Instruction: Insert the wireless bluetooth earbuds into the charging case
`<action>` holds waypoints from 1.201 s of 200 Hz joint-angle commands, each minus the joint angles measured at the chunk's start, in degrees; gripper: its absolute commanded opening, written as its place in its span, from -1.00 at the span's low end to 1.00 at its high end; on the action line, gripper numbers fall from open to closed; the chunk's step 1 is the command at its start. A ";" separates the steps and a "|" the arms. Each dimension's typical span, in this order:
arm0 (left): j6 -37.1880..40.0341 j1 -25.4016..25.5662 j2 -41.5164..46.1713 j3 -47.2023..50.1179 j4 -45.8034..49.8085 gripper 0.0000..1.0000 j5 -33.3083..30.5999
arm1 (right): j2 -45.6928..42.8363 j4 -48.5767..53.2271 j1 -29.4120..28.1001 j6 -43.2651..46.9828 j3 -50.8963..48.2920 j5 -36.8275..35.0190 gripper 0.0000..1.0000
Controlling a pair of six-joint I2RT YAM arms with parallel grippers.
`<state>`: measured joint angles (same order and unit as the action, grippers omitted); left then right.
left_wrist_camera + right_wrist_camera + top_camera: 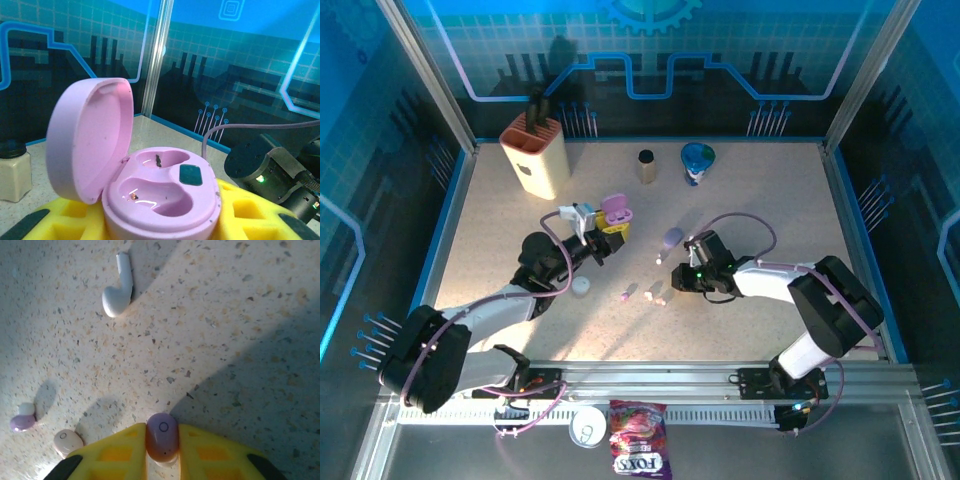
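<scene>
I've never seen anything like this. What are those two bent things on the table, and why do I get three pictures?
They are two robot arms, each ending in a two-finger clamp called a gripper. The overhead picture looks down from above and behind them; the other two come from small cameras on each wrist.

The left gripper holds an open pink charging case between its yellow fingers; both hollows inside look empty. The right gripper pinches a small purple earbud.

On the speckled table lie more earbuds: a white stemmed one, a purple-and-white one and a pale pink one. Farther back stand a beige holder, a small beige bottle with a black cap and a blue cup.
</scene>
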<state>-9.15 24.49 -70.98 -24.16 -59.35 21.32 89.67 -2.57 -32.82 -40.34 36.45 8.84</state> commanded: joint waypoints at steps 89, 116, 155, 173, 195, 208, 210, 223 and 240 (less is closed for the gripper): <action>-1.22 -0.28 0.05 -0.79 -1.86 -0.44 1.97 | -1.00 -0.82 4.83 -0.48 -0.86 2.27 -0.22; -1.44 -0.24 -0.49 -1.07 -2.13 -0.44 2.23 | -0.48 0.80 5.52 3.04 0.47 3.11 -0.15; -2.04 -0.24 -0.83 -1.29 -2.52 -0.44 2.66 | 3.58 1.31 6.28 6.39 2.95 7.72 -0.14; -2.21 -0.29 -0.83 -1.33 -2.44 -0.44 2.67 | 4.67 0.18 6.28 6.12 2.49 9.81 -0.16; -2.27 -0.26 -1.08 -1.78 -2.19 -0.44 2.76 | 4.73 -3.11 6.19 4.71 0.17 12.55 -0.23; -2.27 -0.26 -1.56 -2.23 -2.30 -0.44 2.92 | 4.29 -4.34 6.10 4.34 -0.90 13.75 -0.29; -2.30 -0.24 -1.60 -2.32 -2.34 -0.44 2.98 | 4.24 -4.45 6.10 4.31 -1.04 13.86 -0.30; -2.61 -0.26 -2.20 -2.83 -2.54 -0.44 3.37 | 3.77 -4.87 6.01 4.62 -1.67 13.95 -0.34; -3.27 -0.26 -2.97 -3.25 -3.11 -0.44 3.80 | 3.67 -4.73 5.93 5.09 -1.93 14.23 -0.35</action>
<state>-10.68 24.49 -72.75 -25.12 -59.53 23.20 91.98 -6.13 -25.80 -35.92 36.29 18.37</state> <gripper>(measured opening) 0.355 0.329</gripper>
